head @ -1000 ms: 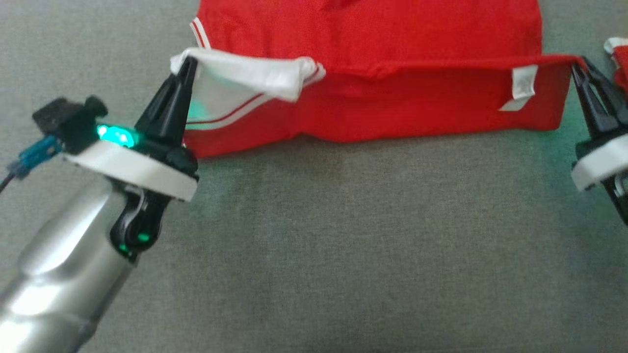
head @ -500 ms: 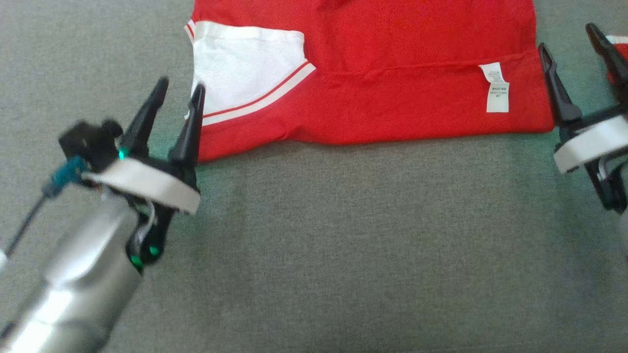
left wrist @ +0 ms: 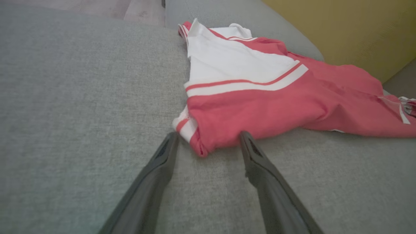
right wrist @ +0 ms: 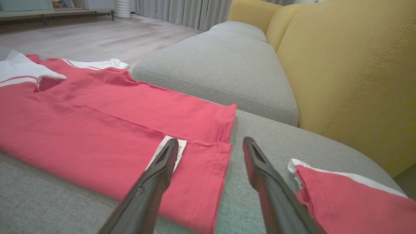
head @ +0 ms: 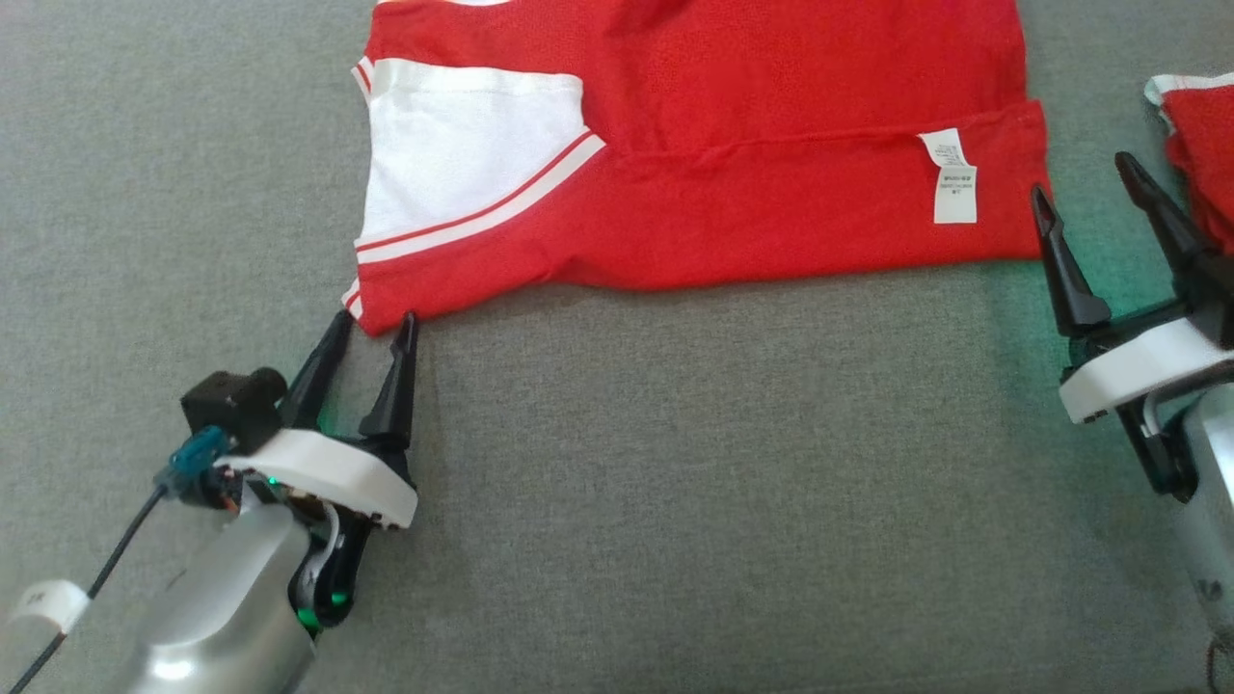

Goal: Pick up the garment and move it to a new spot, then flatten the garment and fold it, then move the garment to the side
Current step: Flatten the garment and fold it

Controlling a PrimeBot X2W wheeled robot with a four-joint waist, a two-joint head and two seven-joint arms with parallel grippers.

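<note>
The garment [head: 733,183], a red shirt with a white panel and red-and-white stripes, lies flat and folded over on the grey cushion [head: 675,482]; a white label sits near its right end. My left gripper [head: 376,323] stands open just short of the garment's near left corner, fingertips either side of that corner and apart from it. In the left wrist view that gripper [left wrist: 208,135] frames the corner of the garment [left wrist: 276,97]. My right gripper [head: 1082,178] is open beside the garment's right edge. In the right wrist view it [right wrist: 210,141] hovers over the hem of the garment [right wrist: 97,130], holding nothing.
Another red-and-white garment [head: 1200,145] lies at the right edge, close to my right gripper, and appears as a folded garment [right wrist: 351,198] in the right wrist view. A yellow sofa back [right wrist: 351,81] rises on the right. A second grey seat cushion [right wrist: 221,65] lies beyond.
Both grippers opened and let go of the lifted garment edge, which dropped flat onto the shirt as a fold. Both grippers then drew back toward the near side.
</note>
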